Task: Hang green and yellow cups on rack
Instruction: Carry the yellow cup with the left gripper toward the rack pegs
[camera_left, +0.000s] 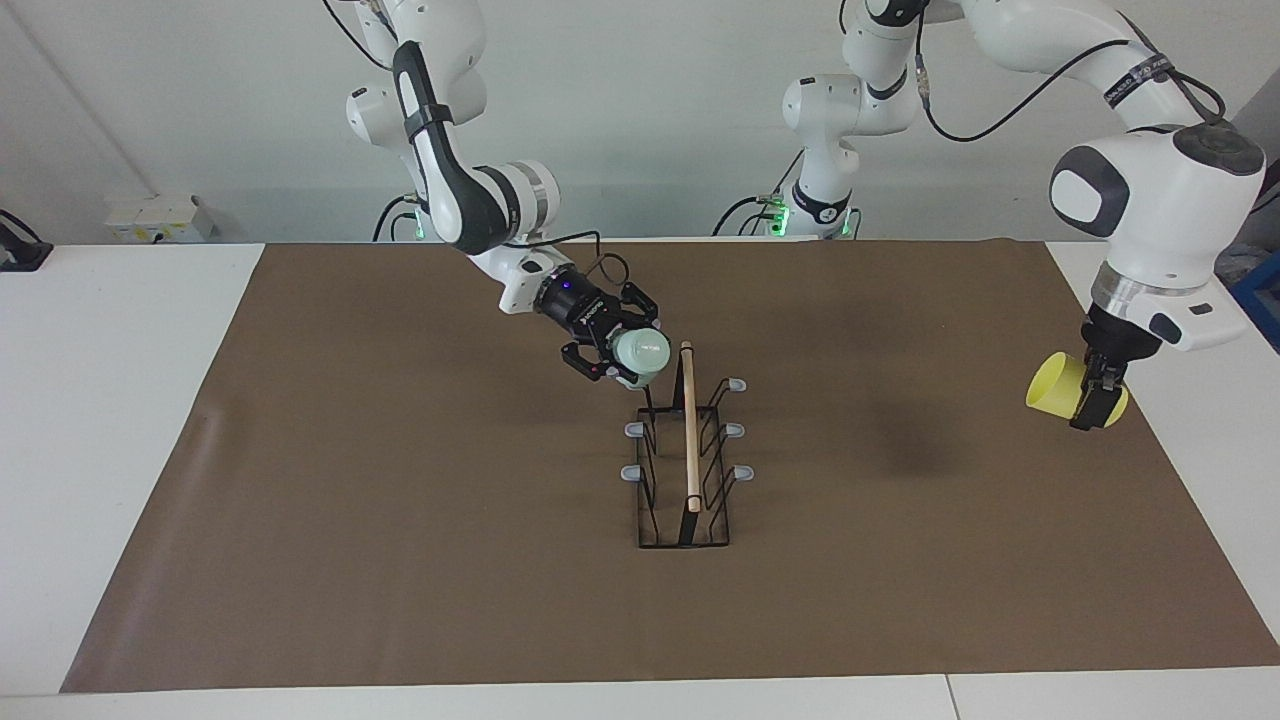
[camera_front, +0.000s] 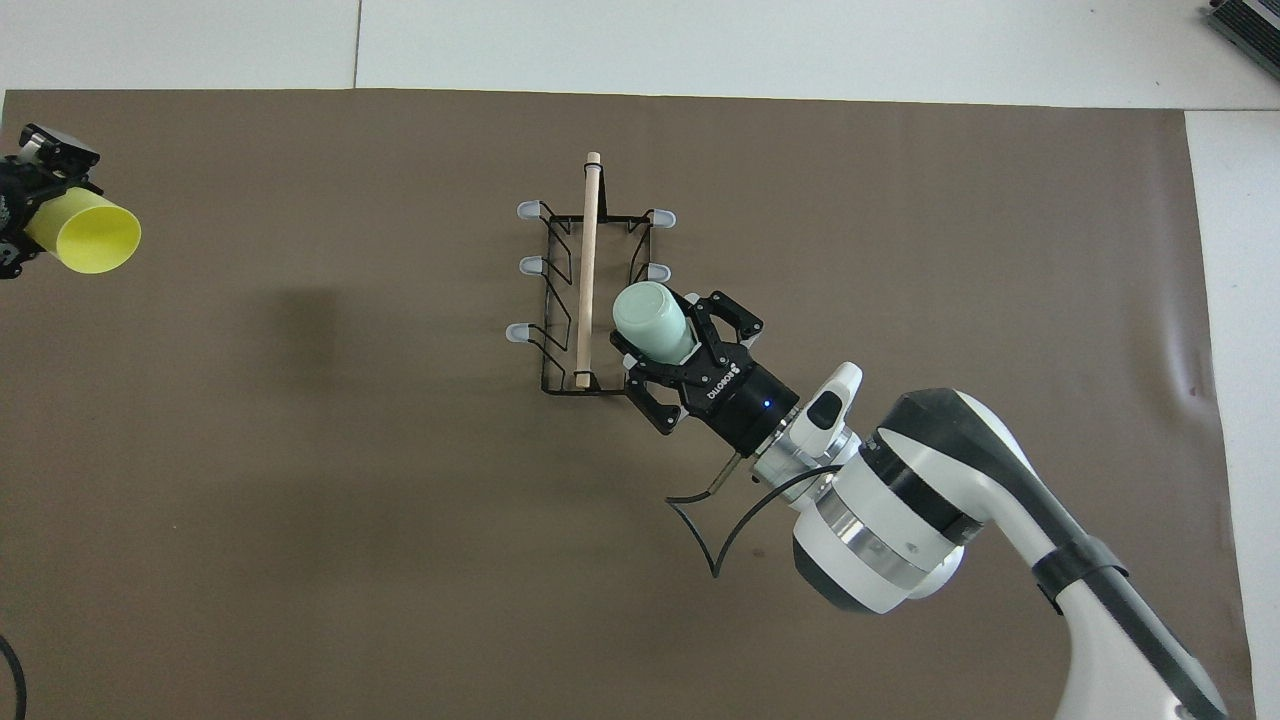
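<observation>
- While the overhead view catches only the fingertip end of the left gripper (camera_front: 20, 215) at its edge, the facing view shows the whole left arm bent down over the brown mat (camera_left: 400, 560) at the left arm's end of the table.
- Clenched in the left gripper (camera_left: 1092, 402) is the yellow cup (camera_left: 1052, 385) — bright, tapered, handleless, lying on its side in the air with its mouth turned toward the rack (camera_left: 686, 460).
- By the right gripper (camera_left: 620, 358) the green cup (camera_left: 640, 352) is grasped; it is held over the rack's end nearest the robots, on the side toward the right arm's end of the table.
- From overhead the green cup (camera_front: 652, 322) is seen as pale mint with its closed base pointing away from the gripper, covering the prong there; whether prong and cup touch cannot be told.
- Shown plainly from above is the rack (camera_front: 590, 300) — black wire, a light wooden rod along its top, grey-tipped prongs to both sides; it stands mid-mat.
</observation>
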